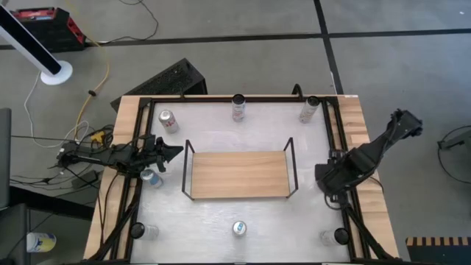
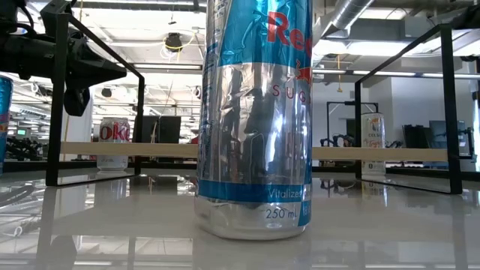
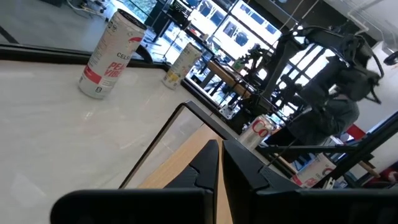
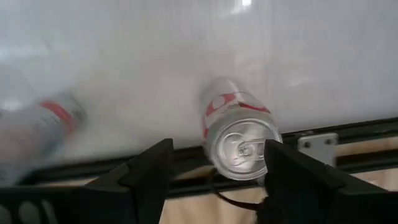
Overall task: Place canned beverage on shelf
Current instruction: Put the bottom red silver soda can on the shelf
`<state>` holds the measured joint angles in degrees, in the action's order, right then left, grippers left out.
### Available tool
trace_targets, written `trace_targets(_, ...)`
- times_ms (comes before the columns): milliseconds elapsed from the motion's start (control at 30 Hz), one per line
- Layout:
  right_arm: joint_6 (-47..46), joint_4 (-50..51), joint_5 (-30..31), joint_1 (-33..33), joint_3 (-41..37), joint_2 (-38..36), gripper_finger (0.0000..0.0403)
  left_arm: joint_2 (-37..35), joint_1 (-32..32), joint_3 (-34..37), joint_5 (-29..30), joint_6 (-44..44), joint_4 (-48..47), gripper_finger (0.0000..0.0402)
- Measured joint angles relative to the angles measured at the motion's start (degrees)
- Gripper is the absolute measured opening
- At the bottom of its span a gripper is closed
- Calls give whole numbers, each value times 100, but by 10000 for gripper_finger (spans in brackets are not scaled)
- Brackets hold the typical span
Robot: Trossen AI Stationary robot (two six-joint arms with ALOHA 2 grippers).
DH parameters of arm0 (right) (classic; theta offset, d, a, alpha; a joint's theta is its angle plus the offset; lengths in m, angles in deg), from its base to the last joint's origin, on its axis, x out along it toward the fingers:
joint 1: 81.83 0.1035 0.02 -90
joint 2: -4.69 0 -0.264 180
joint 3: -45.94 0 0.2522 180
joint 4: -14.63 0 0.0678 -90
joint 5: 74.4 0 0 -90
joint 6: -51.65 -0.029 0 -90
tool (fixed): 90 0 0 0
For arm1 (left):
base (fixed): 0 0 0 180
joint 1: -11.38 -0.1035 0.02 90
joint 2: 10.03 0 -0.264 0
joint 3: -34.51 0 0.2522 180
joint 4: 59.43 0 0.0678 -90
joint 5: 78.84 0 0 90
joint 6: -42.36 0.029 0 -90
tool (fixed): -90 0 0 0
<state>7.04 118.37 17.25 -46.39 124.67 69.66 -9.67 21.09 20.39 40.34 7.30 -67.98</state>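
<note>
Gleaming white tabletop [image 1: 243,136]; open-plan office behind.

I see the shelf [image 1: 239,175] mid-surface [image 1: 221,221], nothing on it. Cans ring it: three along the far edge, one [image 1: 239,229] near edge centre, one [image 1: 151,177] just left of it.

Bare wooden shelf [image 1: 239,174], table centre

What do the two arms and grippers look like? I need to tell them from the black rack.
Both arms are black and jointed. The left gripper ends in two flat black tapered fingers; black cables trail behind it. The right gripper has broad, black, angular fingers.
</note>
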Motion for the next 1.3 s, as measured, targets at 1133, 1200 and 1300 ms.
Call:
trace_targets(1133, -5787, -54, -140, -118, -1045, -1250, 312, 0, 0, 0, 6, 207, 1, 5)
trace_targets(1200, -5825, -69, -20, -116, -1045, -1250, 312, 1, 0, 0, 4, 203, 1, 5)
trace_targets(1300, -5906, -91, 41, -116, -1047, -1245, 312, 0, 0, 0, 4, 203, 1, 5)
